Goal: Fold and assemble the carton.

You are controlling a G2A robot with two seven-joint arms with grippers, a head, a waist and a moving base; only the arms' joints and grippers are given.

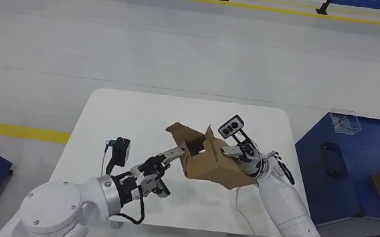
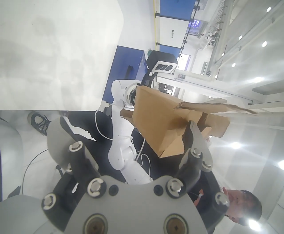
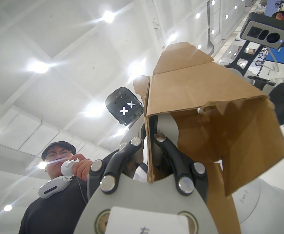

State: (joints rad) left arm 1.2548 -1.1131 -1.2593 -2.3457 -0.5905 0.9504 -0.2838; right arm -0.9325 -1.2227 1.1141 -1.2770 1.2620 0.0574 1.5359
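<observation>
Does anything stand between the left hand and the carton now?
Nothing visible does. The left hand is open right at the carton, one finger against its torn edge; the right hand clamps a carton wall.

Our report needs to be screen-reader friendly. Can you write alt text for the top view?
A half-folded brown carton, flaps open, is held over a white table. The right end effector grips its right side; the left end effector, open, meets its left edge.
</observation>
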